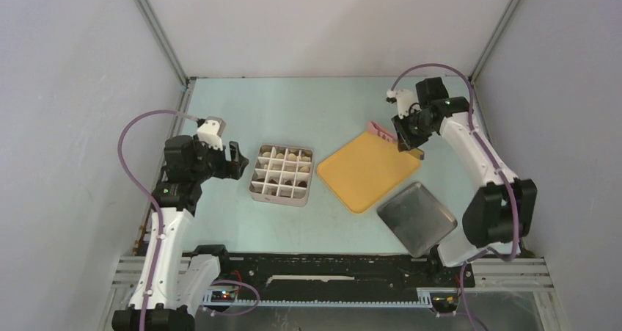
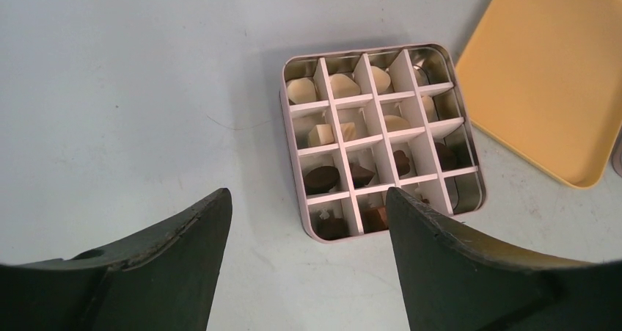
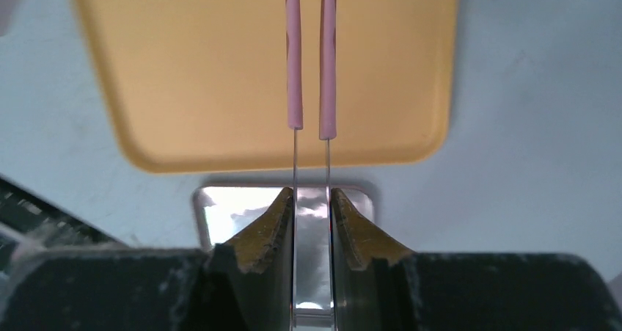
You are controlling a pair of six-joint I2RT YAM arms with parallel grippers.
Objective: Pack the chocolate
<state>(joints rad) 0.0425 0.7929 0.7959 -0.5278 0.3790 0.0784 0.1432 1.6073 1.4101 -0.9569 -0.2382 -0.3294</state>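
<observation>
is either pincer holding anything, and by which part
The right pincer grips the pink tongs by their bare metal arms, behind the pink sleeves. The left pincer is open and empty.

- The top camera sits high up behind the two arms (image 1: 170, 221). It looks down at the whole table (image 1: 293, 100) from far away.
- The left wrist camera looks out between its own fingers (image 2: 183, 257), down at the box (image 2: 339, 149) from quite near.
- The right wrist camera looks along its fingers (image 3: 257, 228), very close, down at the yellow tray (image 3: 205, 67) and the silver tray (image 3: 220, 206).
- All three views show the yellow tray.
</observation>
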